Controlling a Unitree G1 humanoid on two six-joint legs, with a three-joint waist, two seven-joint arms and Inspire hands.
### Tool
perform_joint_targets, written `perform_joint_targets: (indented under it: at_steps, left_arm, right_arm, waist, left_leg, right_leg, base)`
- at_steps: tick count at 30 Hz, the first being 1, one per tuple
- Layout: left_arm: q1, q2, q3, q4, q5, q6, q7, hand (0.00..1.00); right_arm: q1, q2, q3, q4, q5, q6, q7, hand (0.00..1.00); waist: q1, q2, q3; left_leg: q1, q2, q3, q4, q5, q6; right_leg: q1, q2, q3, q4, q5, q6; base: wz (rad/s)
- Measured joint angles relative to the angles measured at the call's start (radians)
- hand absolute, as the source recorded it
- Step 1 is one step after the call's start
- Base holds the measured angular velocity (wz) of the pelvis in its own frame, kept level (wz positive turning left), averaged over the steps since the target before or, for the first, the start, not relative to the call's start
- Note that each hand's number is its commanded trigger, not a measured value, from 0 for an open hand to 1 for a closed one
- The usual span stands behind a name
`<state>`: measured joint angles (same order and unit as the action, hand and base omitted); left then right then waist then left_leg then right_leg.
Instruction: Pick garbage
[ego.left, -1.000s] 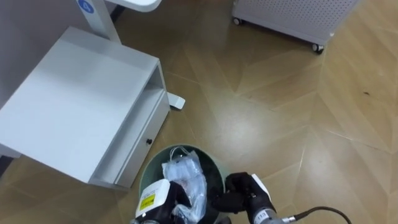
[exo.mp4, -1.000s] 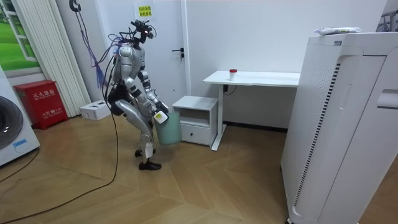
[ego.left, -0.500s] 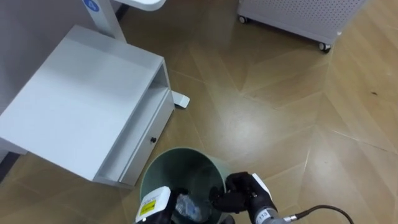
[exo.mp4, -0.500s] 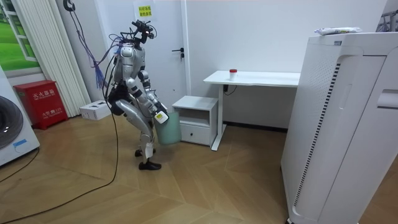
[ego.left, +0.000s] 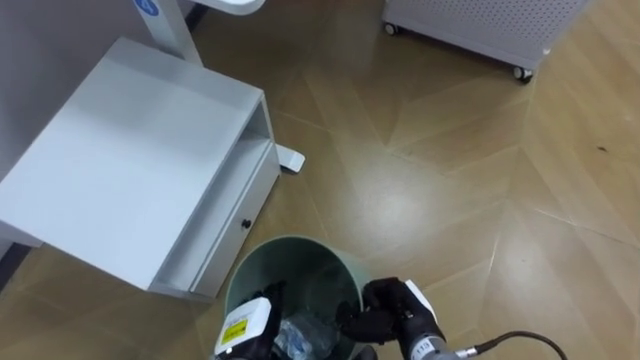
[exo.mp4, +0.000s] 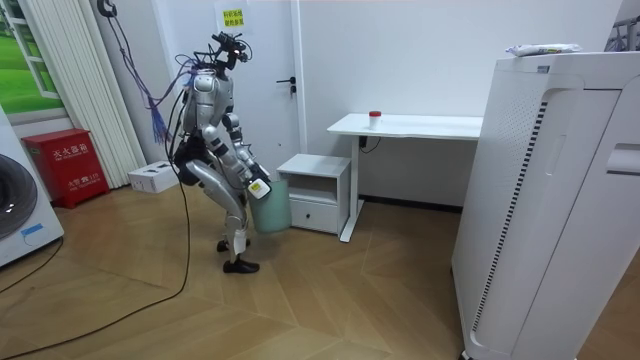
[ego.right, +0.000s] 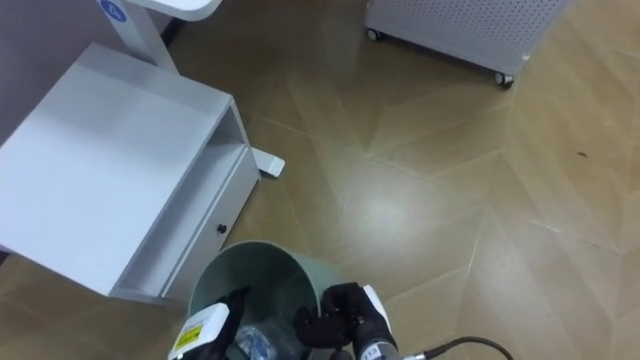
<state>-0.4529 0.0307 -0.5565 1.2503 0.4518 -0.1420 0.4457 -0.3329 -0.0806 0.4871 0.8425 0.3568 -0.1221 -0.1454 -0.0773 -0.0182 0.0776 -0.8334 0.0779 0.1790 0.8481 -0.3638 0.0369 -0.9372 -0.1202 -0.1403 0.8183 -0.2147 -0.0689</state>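
Note:
I hold a green bin (ego.left: 258, 262) in front of me, by the white cabinet. My right hand (ego.left: 398, 308) is shut on the bin's right rim. My left hand (ego.left: 245, 326) hangs over the bin's left side with its fingers straightened and nothing in them. Crumpled clear plastic garbage (ego.left: 302, 334) lies down inside the bin, just to the right of that hand. The right eye view gives the same: bin (ego.right: 225, 265), left hand (ego.right: 205, 333), right hand (ego.right: 350, 312), garbage (ego.right: 262, 340). In the room view the bin (exo.mp4: 271, 207) is at knee height.
A low white cabinet (ego.left: 130, 170) with a drawer stands close on my left, a desk's leg (ego.left: 160, 25) behind it. A white perforated unit on wheels (ego.left: 470, 25) stands far ahead on the wooden floor. The room view has a desk (exo.mp4: 405, 125) and a tall white appliance (exo.mp4: 545, 200).
The plastic garbage that stuck up above the rim in my left hand has dropped into the bin. The left hand's fingers have straightened. The right hand kept its hold.

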Motion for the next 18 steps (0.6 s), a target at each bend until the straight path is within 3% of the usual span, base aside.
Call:
perform_joint_targets:
  at_steps: [4, 11, 15, 18]
  left_arm:
    - [0.019, 0.014, 0.002, -0.046, 0.001, -0.018, 0.036, 0.00]
    - [0.098, 0.038, 0.032, -0.166, 0.013, -0.080, 0.093, 0.00]
    - [0.172, 0.073, 0.034, -0.297, 0.019, -0.099, 0.100, 0.00]
    - [0.216, 0.098, 0.048, -0.385, 0.023, -0.110, 0.113, 0.00]
  right_arm:
    - [0.012, -0.009, -0.002, -0.001, -0.008, -0.004, -0.032, 1.00]
    - [0.084, -0.037, -0.056, -0.001, 0.007, -0.061, -0.042, 1.00]
    - [0.109, -0.052, -0.126, -0.001, 0.008, -0.076, -0.053, 1.00]
    - [0.132, -0.058, -0.178, -0.004, 0.010, -0.087, -0.065, 1.00]
  waist:
    - [-0.002, 0.000, -0.0001]
    - [-0.004, -0.001, -0.0026]
    - [-0.009, 0.004, -0.0104]
    - [-0.006, 0.006, -0.0231]
  left_leg:
    - [0.060, -0.001, 0.006, -0.026, 0.000, 0.000]
    - [0.237, -0.003, 0.009, -0.127, 0.007, -0.006]
    - [0.312, -0.004, 0.008, -0.174, 0.008, -0.008]
    - [0.372, -0.005, 0.008, -0.212, 0.011, -0.011]
  right_leg:
    - [0.054, 0.002, 0.004, -0.019, -0.001, 0.002]
    - [0.229, 0.018, 0.001, -0.113, 0.004, 0.016]
    - [0.307, 0.027, -0.002, -0.161, 0.007, 0.023]
    - [0.366, 0.035, -0.002, -0.201, 0.011, 0.030]
  base:
    - [-0.04]
    - [-0.05]
    - [-0.01]
    - [-0.04]
